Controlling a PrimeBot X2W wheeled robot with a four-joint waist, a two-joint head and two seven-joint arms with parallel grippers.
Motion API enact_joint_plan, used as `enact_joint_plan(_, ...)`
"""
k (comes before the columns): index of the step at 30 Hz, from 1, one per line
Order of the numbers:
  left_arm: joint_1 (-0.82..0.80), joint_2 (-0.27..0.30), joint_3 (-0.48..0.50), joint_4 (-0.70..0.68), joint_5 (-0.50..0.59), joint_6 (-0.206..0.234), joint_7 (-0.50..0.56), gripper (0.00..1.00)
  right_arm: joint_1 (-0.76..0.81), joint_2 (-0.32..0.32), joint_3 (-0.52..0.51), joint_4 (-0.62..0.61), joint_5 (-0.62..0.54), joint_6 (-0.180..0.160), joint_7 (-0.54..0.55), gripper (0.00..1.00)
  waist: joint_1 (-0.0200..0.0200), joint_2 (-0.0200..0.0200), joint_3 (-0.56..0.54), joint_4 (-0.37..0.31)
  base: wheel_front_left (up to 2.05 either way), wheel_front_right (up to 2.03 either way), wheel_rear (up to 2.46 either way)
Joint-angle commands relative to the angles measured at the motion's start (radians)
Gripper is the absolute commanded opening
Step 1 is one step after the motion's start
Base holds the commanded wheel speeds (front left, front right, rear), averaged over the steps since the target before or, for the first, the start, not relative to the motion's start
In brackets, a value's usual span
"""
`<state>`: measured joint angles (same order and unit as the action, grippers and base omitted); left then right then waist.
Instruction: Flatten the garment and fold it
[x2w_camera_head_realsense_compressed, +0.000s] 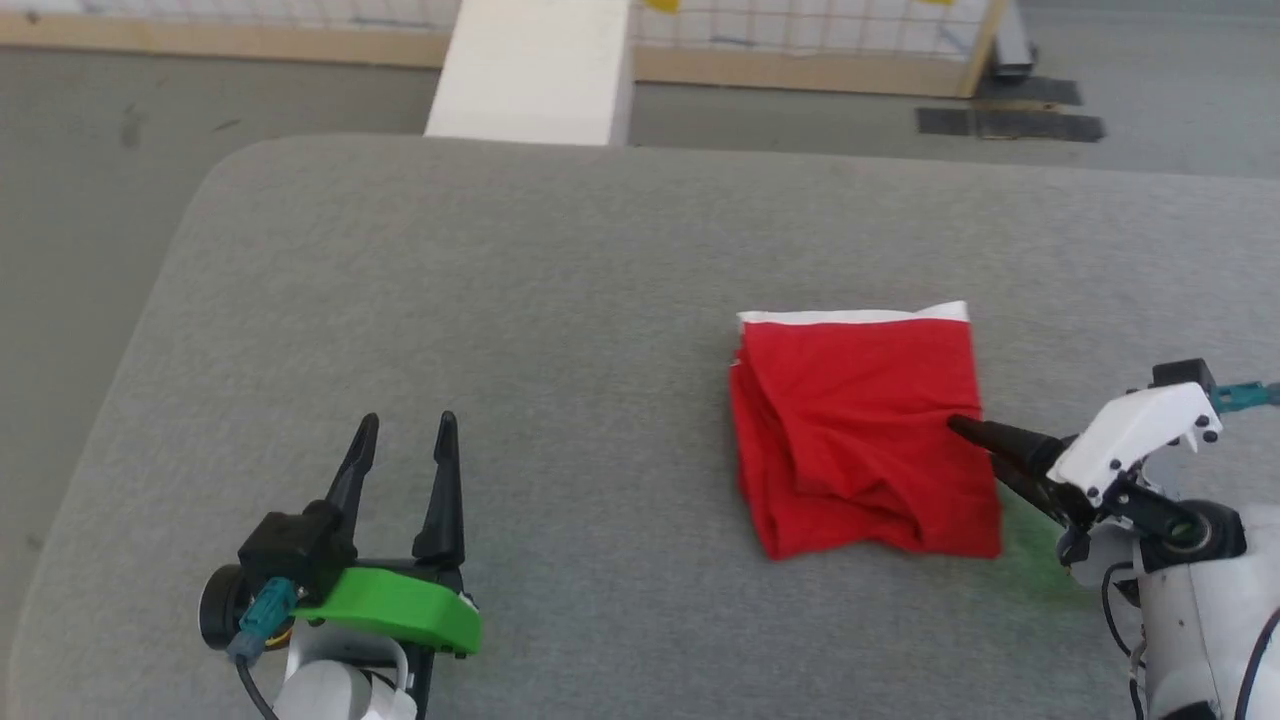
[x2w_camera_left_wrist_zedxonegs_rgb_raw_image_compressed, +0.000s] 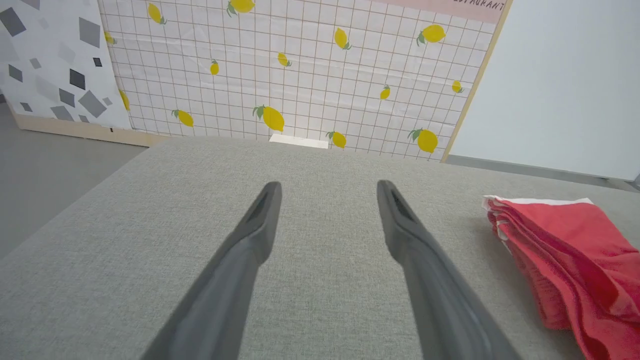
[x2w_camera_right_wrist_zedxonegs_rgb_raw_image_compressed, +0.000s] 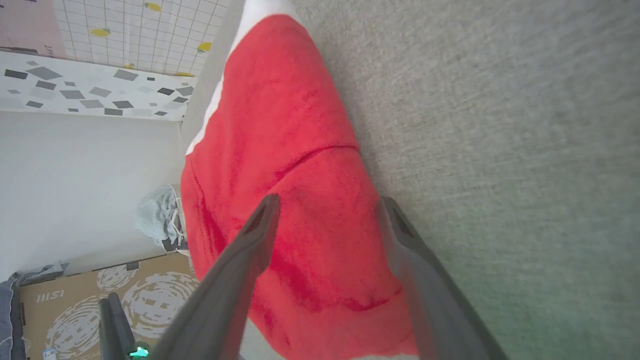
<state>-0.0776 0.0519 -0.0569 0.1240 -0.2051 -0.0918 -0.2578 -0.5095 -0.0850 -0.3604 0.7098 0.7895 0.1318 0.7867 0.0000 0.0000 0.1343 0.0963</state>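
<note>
The garment (x2w_camera_head_realsense_compressed: 860, 430) lies folded into a rough square on the grey counter (x2w_camera_head_realsense_compressed: 500, 300), right of the middle of the head view, with its white band along the upper edge. The fold looks loose: layers show staggered down its left side (x2w_camera_left_wrist_zedxonegs_rgb_raw_image_compressed: 565, 250), and creases run across its lower half.

The right pincer (x2w_camera_head_realsense_compressed: 975, 445) comes in from the right of the frame. Its fingers are spread wide, with nothing gripped between them. In its own wrist view (x2w_camera_right_wrist_zedxonegs_rgb_raw_image_compressed: 328, 202) one finger lies over the red cloth (x2w_camera_right_wrist_zedxonegs_rgb_raw_image_compressed: 290, 150) and the other along the cloth's edge, where red meets grey. I cannot tell whether the tips press on the cloth or hang just above it.

The left pincer (x2w_camera_head_realsense_compressed: 408, 420) sits at the lower left, equally wide open and empty. It is well apart from the garment and points up the frame (x2w_camera_left_wrist_zedxonegs_rgb_raw_image_compressed: 327, 186).

The task looks close to finished, so the main danger is undoing it:
- If the right pincer shuts here, it would likely pinch only the top layer, and any pull would peel the fold open.
- A finger dragging sideways on leaving could snag a crease and skew or slide the whole stack.
- Pressing down to smooth the creases could push the staggered layers further out of line.
- Nothing pins the far side, because the left pincer is too far away to steady it
</note>
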Motion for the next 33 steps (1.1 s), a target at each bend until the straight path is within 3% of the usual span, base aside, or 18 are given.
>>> enact_joint_plan(1, -0.016, -0.002, -0.001, -0.001, 0.002, 0.000, -0.004, 1.00, -0.022, 0.003, -0.009, 0.016, -0.025, -0.001, 0.014, 1.00, 0.0000, 0.0000, 0.033, 0.050, 0.00, 0.00, 0.00)
enact_joint_plan(8, -0.016, -0.002, -0.002, -0.003, -0.002, 0.001, -0.004, 1.00, -0.079, 0.025, -0.026, 0.066, -0.106, -0.001, 0.094, 1.00, 0.0000, 0.0000, 0.045, 0.077, 0.00, 0.00, 0.00)
enact_joint_plan(9, -0.016, -0.002, -0.002, -0.003, -0.003, 0.001, -0.004, 1.00, -0.082, 0.026, -0.021, 0.063, -0.112, -0.001, 0.102, 0.76, 0.0000, 0.0000, 0.045, 0.077, 0.00, 0.00, 0.00)
enact_joint_plan(10, -0.016, -0.002, -0.002, -0.003, -0.003, 0.002, -0.004, 1.00, -0.085, 0.028, -0.015, 0.059, -0.118, -0.001, 0.111, 0.40, 0.0000, 0.0000, 0.044, 0.077, 0.00, 0.00, 0.00)
enact_joint_plan(12, -0.016, -0.002, -0.002, -0.003, -0.003, 0.005, -0.004, 1.00, -0.084, 0.031, 0.003, 0.040, -0.129, -0.001, 0.123, 0.05, 0.0000, 0.0000, 0.041, 0.073, 0.00, 0.00, 0.00)
enact_joint_plan(13, -0.016, -0.002, -0.002, -0.003, -0.003, 0.005, -0.004, 1.00, -0.082, 0.031, 0.009, 0.031, -0.131, -0.001, 0.129, 0.00, 0.0000, 0.0000, 0.038, 0.069, 0.00, 0.00, 0.00)
enact_joint_plan(17, -0.013, -0.002, 0.003, -0.005, -0.002, 0.006, -0.004, 1.00, -0.069, 0.032, 0.059, -0.039, -0.163, -0.001, 0.143, 0.00, 0.0000, 0.0000, 0.033, 0.037, 0.00, 0.00, 0.00)
enact_joint_plan(21, -0.010, -0.002, 0.017, -0.013, 0.005, 0.005, -0.004, 1.00, -0.053, -0.006, 0.164, -0.133, -0.258, -0.001, 0.128, 0.00, 0.0000, 0.0000, 0.036, -0.025, 0.00, 0.00, 0.00)
enact_joint_plan(26, -0.020, -0.002, 0.026, -0.024, 0.018, -0.003, -0.004, 1.00, -0.042, -0.138, 0.344, -0.229, -0.430, -0.001, 0.078, 0.00, 0.0000, 0.0000, 0.053, -0.125, 0.00, 0.00, 0.00)
enact_joint_plan(33, -0.059, 0.000, 0.023, -0.034, 0.033, -0.015, -0.004, 1.00, -0.063, -0.280, 0.460, -0.254, -0.558, -0.001, -0.017, 0.00, 0.0000, 0.0000, 0.097, -0.281, 0.00, 0.00, 0.00)
